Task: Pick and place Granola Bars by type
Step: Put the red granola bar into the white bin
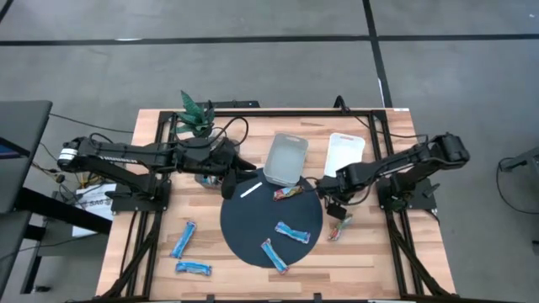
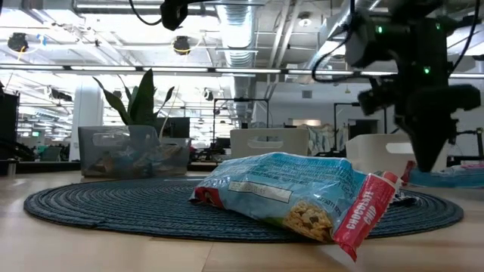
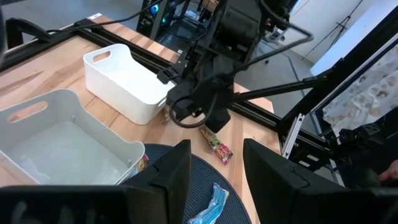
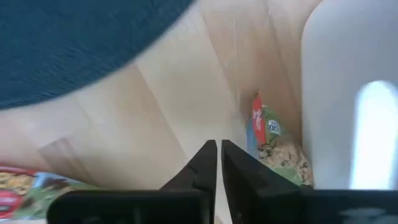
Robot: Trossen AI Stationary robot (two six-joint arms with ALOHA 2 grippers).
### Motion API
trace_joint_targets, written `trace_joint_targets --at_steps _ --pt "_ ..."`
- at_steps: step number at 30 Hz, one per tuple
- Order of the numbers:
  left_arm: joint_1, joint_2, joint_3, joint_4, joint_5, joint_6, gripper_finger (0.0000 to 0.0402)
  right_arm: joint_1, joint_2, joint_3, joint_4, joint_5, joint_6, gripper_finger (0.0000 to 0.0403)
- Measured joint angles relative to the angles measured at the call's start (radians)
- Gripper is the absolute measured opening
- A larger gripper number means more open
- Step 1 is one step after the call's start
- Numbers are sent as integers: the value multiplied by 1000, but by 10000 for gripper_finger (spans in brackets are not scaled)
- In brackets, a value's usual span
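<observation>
**Granola bars scattered around a dark round mat**

Blue foil-wrapped granola bars (image 1: pixel 291 232) lie on the round woven mat (image 1: pixel 244 227). The right gripper (image 4: pixel 218 163), fingers together and empty, hovers beside the white plastic bin (image 1: pixel 344 152). Only its wrist view shows a multicoloured bar (image 4: pixel 268 138) against that bin. The left gripper (image 3: pixel 216 163), fingers apart, waits near the clear bin (image 1: pixel 286 157).

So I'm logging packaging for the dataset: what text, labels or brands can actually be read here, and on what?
"CHOCOLATE CHIP": red end of the blue granola bar lying closest in the low view.
Fine print on that wrapper's white panel: too blurred to read.
Bar beside the white bin, right wrist view: logo patches, unreadable.
Other bars, high view: too small to read.
</observation>
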Motion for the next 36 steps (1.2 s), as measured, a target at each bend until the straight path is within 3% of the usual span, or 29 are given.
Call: trace_joint_targets --at_steps 8,18,22,29,36 --pt "0 0 0 0 0 4 139 0 -45 76 -108 51 1 7" --pt "0 0 0 -2 0 6 139 55 -123 136 -149 -39 56 8" --pt "0 0 0 -3 1 9 139 83 -135 135 -226 33 76 10" --pt "-1 0 0 -3 1 10 139 98 -133 135 -152 12 158 90" --pt "-1 0 0 -3 1 34 139 104 -62 135 -273 90 224 194"
